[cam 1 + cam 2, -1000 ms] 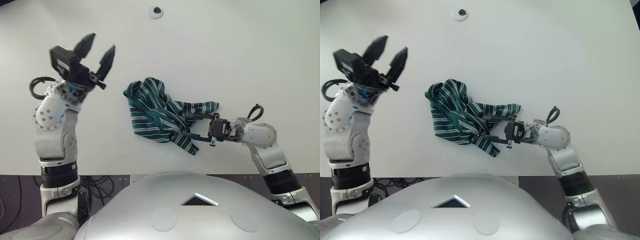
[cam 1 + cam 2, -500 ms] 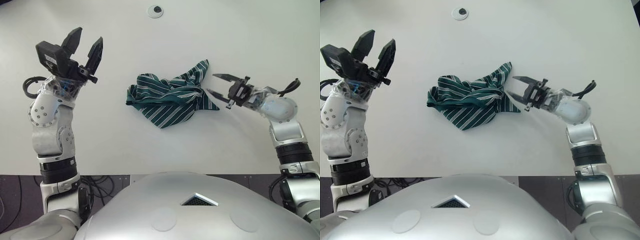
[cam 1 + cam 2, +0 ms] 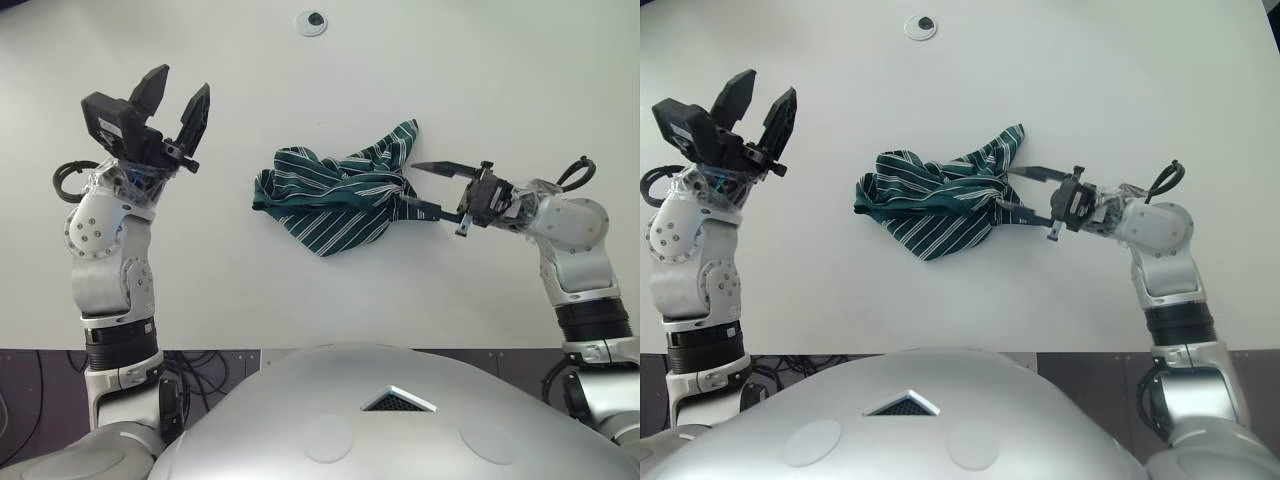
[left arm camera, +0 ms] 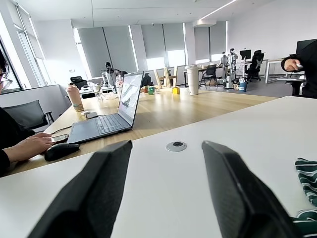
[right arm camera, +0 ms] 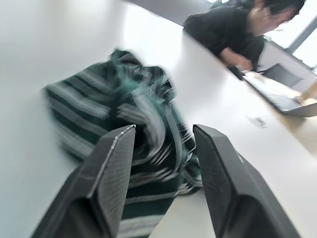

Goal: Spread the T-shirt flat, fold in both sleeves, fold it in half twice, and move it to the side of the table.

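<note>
The T-shirt [image 3: 340, 195] lies crumpled in a striped green heap on the white table [image 3: 480, 80], not yet spread. The right claw [image 3: 410, 187] sits low at the heap's edge, released and gripping nothing. Its two fingers [image 5: 114, 183] are splayed to either side of the nearest bunch of cloth, and one of them looks to be touching or lying over it. From the wrist, the shirt sits between the fingers and just beyond their tips. The left claw [image 3: 180, 88] is raised above the table, also released and empty, with the shirt well off to its side.

The main risk is a bad bite. The cloth next to the right claw is folded over itself, so closing here could pinch several layers at once. A pull would then drag the whole bundle across the smooth table instead of opening it out. A shallow pinch on a thin fold could slip free. With the left claw so far from the heap, nothing pins the far side, so any tug moves the shirt as a lump. A fingertip pressed under the cloth could also snag and twist it tighter.
</note>
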`<state>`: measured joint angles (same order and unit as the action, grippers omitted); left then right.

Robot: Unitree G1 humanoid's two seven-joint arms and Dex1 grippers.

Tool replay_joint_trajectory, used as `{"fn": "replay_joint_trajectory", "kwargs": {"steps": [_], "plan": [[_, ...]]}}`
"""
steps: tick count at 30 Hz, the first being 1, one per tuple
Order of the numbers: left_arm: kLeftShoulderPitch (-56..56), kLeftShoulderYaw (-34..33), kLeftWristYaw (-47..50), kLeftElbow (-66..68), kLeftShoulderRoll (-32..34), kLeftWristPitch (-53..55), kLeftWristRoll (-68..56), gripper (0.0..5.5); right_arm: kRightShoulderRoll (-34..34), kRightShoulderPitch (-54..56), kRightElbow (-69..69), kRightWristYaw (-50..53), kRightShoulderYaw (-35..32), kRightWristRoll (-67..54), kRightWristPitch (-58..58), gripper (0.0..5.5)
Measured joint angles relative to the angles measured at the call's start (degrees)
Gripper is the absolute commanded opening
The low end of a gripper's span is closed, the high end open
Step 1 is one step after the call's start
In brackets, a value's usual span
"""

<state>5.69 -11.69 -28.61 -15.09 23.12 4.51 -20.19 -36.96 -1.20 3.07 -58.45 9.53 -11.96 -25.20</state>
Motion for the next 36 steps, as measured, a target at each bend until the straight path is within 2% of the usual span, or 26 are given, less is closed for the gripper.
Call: {"fn": "replay_joint_trajectory", "kwargs": {"steps": [8,15,29,36], "plan": [[0.07,0.04,0.0,0.01,-0.02,-0.03,0.0,2.58,0.54,0.42,3.32,2.93,1.82,7.41,-4.42,2.13],[0.78,0.09,0.03,-0.12,-0.6,-0.02,0.03,2.58,2.59,2.45,5.42,5.23,2.39,7.76,-4.74,2.13],[1.01,0.06,0.06,-0.2,-0.9,-0.02,-0.01,2.58,2.81,4.56,8.5,7.14,4.01,9.9,-6.39,0.02],[1.0,0.06,0.1,-0.19,-0.95,-0.03,0.11,2.58,2.88,5.8,8.48,8.39,3.49,8.69,-6.57,0.02]]}}
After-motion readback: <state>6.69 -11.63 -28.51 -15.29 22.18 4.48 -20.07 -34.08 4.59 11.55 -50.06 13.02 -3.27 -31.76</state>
